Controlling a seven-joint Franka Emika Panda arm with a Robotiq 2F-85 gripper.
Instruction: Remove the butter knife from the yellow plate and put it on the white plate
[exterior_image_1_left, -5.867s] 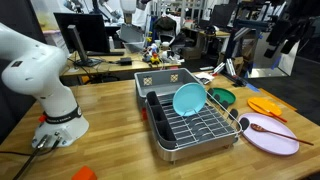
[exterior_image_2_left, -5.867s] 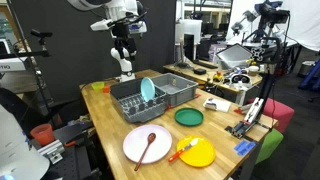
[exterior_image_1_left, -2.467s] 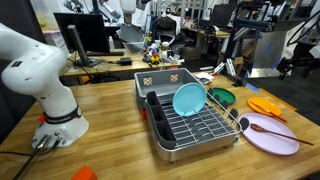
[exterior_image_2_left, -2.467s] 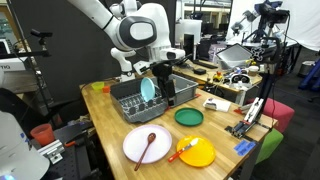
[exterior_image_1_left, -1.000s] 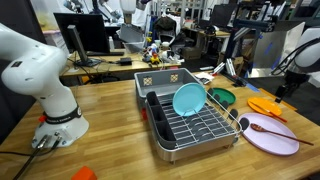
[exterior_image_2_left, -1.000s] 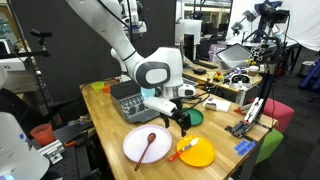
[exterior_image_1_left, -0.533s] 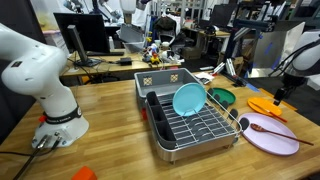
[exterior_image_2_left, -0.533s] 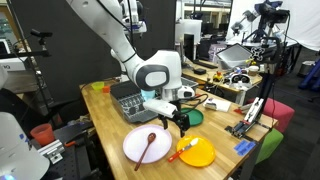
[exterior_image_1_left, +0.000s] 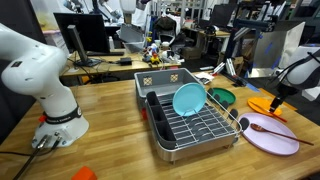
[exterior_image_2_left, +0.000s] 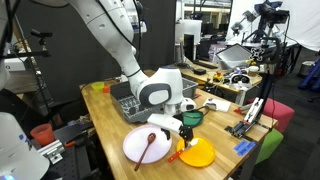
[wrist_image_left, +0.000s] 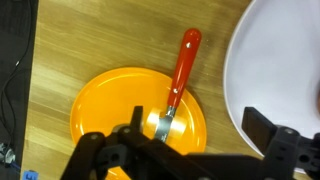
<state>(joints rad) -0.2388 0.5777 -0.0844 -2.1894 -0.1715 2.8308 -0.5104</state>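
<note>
Hovering over the butter knife, the end effector gapes wide, gripping nothing.

Item 1, butter knife: orange-red handle, pale metal blade. You will find it lying flat, its blade resting on the yellow plate and its handle poking out past the rim, the handle's end near the white plate's edge but apart from it.

Item 2, yellow plate: round, flat, orange-yellow, lying level.

Item 3, white plate: your larger round plate, pale and shallow, just beside the yellow one without touching it.
</note>
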